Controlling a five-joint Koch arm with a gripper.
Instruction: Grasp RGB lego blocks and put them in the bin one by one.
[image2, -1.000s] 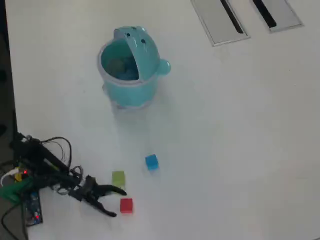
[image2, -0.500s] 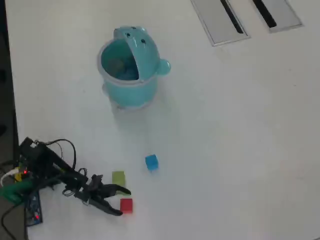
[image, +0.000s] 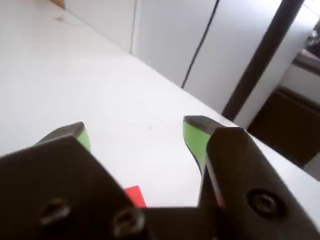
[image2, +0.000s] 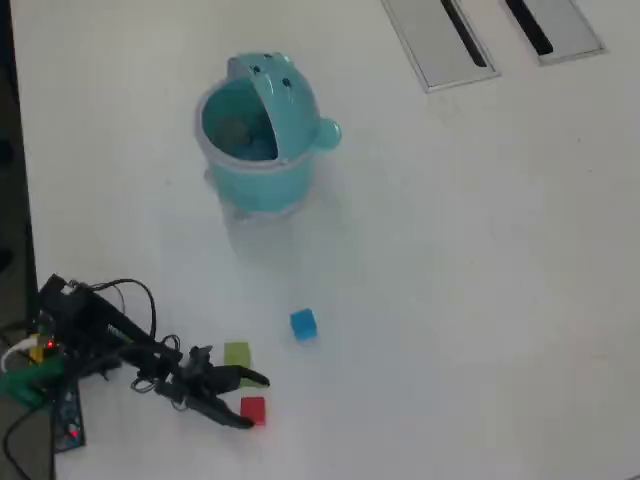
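From overhead I see the gripper (image2: 254, 399) low at the table's lower left, jaws spread wide around the red block (image2: 253, 410), holding nothing; the upper jaw crosses the yellowish-green block (image2: 237, 354), partly hiding it. In the wrist view only a corner of the red block (image: 135, 195) shows between the green-padded fingers (image: 196, 141); everything else is cut off. The blue block (image2: 303, 323) sits clear up-right, the bin (image2: 262, 140) well apart, lid open, contents too blurry to make out.

Red cube (image2: 253, 410), green cube (image2: 237, 353), blue cube (image2: 303, 324) lie below the open bin (image2: 262, 185).
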